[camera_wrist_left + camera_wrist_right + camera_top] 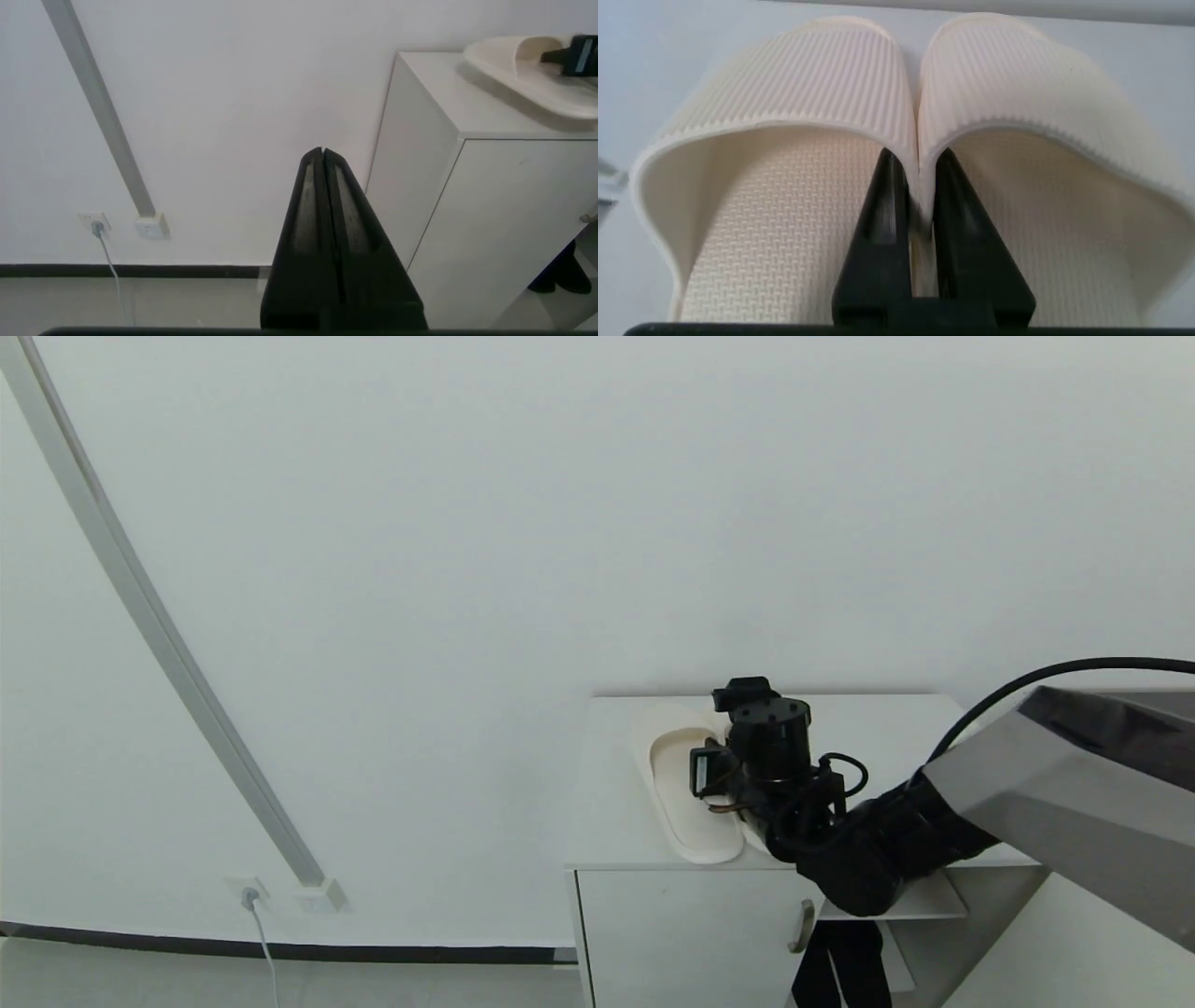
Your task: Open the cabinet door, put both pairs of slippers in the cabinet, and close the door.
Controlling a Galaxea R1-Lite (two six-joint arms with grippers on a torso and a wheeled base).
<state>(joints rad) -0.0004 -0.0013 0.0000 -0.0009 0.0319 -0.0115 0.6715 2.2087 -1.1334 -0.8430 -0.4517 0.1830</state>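
While the left end effector [322, 154] is clenched, the right end effector [918, 161] pinches slippers [808, 93] atop the cabinet [607, 793].

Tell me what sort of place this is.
Probably a plain indoor room, perhaps a home entryway or a mock-up of one: a white cabinet stands against a bare white wall, a pair of cream slippers lies on top, and a wall socket sits near the floor.
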